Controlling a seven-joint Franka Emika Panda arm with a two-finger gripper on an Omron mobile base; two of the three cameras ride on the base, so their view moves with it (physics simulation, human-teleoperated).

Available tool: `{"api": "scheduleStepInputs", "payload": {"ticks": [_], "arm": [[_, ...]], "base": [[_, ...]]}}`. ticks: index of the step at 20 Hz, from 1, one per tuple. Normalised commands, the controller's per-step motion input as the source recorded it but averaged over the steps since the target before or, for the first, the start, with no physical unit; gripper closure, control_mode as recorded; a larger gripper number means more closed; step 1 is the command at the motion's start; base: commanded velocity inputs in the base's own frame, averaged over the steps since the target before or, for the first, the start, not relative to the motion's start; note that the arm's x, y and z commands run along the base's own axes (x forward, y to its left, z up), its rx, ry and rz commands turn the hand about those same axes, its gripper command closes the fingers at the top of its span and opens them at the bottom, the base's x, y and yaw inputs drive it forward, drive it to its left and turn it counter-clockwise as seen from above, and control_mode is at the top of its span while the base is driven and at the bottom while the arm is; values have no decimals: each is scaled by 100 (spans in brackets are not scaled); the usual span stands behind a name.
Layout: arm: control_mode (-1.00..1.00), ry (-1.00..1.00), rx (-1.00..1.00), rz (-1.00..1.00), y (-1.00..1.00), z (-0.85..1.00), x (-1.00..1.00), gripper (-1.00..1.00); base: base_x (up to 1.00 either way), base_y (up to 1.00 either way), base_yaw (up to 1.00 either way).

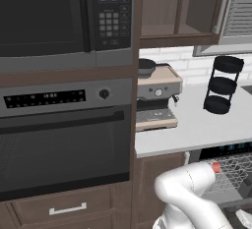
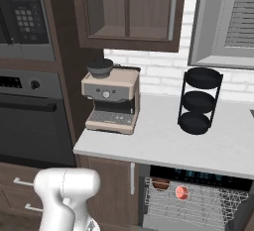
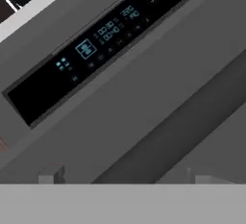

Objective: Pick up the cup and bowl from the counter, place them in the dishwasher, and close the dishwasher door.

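- The counter [image 2: 163, 145] has broad bare room along its front edge; an espresso machine [image 2: 111, 101] sits at its left end and a black three-tier rack [image 2: 199, 101] further right, well apart.
- Under the counter edge, the dishwasher [image 2: 198, 198] stands open, its wire rack [image 2: 193, 207] drawn out.
- In the rack lie a red cup [image 2: 182, 192] and a brown bowl [image 2: 160, 184], just beside each other.
- The dishwasher door [image 3: 144, 103] and its black control strip [image 3: 96, 45] are close before the hand.
- The gripper [image 3: 127, 176] shows only two grey tips, set apart, nothing between them.
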Motion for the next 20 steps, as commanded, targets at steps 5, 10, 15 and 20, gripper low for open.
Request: {"api": "scheduleStepInputs", "payload": {"ticks": [5,10,15,20], "arm": [[-100,-12,22,1,4,23,100,-100],[-100,-9,25,2,0,21,100,-100],[-100,-5,22,0,0,4,100,-100],[-100,3,19,0,-9,-20,100,-100]], "base": [[0,0,0],[0,0,0],[0,0,0],[0,0,0]]}}
